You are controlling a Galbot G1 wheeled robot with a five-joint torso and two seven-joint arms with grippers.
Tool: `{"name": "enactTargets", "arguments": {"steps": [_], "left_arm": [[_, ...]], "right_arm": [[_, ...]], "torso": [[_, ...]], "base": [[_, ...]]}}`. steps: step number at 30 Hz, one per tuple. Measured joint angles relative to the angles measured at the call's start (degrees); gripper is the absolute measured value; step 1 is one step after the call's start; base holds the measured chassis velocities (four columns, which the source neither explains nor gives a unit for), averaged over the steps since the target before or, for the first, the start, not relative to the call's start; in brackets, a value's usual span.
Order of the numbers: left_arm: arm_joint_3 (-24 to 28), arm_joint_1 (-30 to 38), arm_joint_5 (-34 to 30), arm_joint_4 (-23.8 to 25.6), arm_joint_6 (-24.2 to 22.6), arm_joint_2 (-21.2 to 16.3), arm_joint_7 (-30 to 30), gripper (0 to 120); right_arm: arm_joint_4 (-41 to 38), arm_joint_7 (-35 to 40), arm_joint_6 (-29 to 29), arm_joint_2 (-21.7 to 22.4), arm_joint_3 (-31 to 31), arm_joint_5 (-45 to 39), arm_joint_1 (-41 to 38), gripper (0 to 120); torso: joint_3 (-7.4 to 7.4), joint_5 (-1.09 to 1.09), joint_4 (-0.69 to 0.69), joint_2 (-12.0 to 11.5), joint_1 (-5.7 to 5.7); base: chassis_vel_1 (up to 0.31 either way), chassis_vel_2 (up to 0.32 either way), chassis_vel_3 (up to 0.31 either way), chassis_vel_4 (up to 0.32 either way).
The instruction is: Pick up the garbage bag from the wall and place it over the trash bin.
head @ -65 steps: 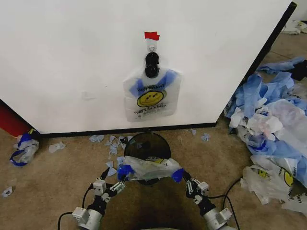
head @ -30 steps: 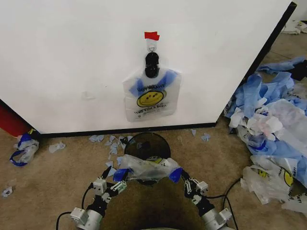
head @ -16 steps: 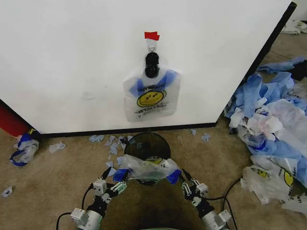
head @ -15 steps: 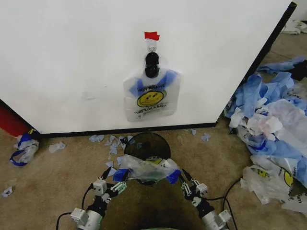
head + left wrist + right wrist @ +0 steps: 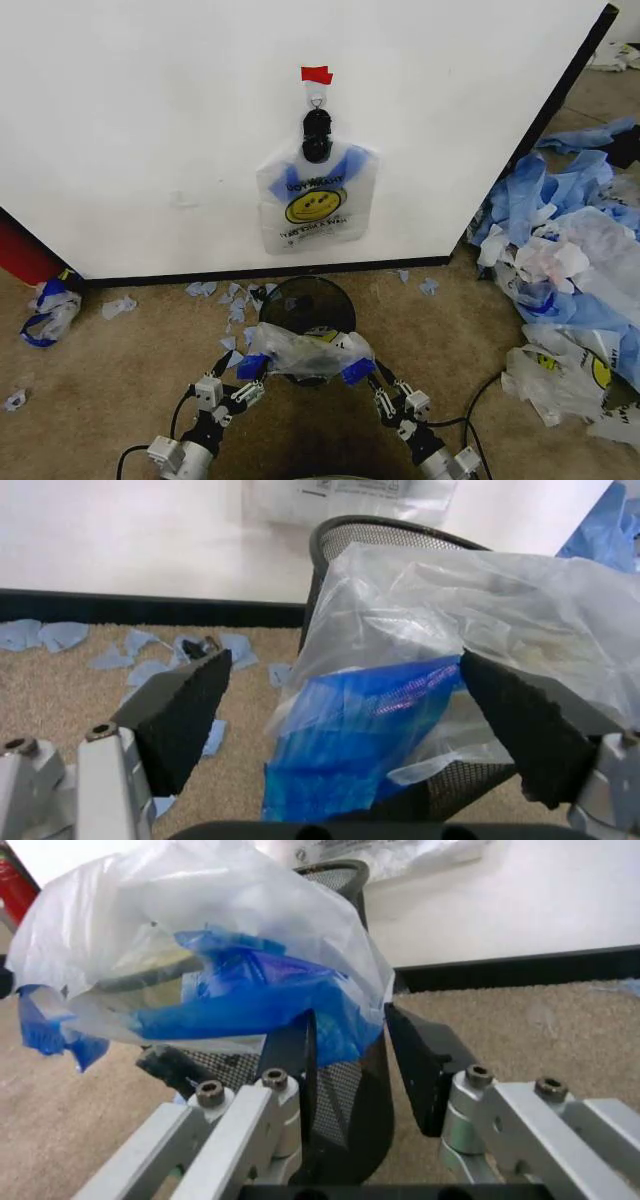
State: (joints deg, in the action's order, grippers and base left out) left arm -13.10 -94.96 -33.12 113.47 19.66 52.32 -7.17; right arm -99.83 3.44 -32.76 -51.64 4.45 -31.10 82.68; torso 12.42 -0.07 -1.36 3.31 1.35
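Plastic of the garbage bag lies bunched across the near rim of the trash bin, its blue handles hanging off the left and right sides. Compared with a couple of seconds ago the bundle is narrower: the right blue handle has come in toward the middle and dropped a little, and my right gripper has followed it inward and pulled back toward me. In the right wrist view that gripper has its jaws only narrowly apart, with the blue handle lying loose against the tip of one finger; it looks unheld to me. My left gripper sits just near the left handle, almost where it was. In the left wrist view its jaws stand wide, with the blue handle hanging between the pads and touching neither. So I judge the left side is let go and the bag rests on the rim, not yet spread around the mouth. Another printed bag hangs from the black clip on the wall, beyond the bin.
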Motion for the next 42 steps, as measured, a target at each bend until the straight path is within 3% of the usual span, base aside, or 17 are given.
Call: {"name": "enactTargets", "arguments": {"steps": [42], "left_arm": [[-1.24, -3.26, 1.9, 0.61, -0.42, -0.21, 0.18, 91]], "right_arm": [[-0.19, -3.01, -1.45, 1.07, 1.01, 1.12, 1.51, 27]], "torso": [[0.0, 0.0, 0.0, 0.0, 0.0]], "base": [[0.0, 0.0, 0.0, 0.0]]}}
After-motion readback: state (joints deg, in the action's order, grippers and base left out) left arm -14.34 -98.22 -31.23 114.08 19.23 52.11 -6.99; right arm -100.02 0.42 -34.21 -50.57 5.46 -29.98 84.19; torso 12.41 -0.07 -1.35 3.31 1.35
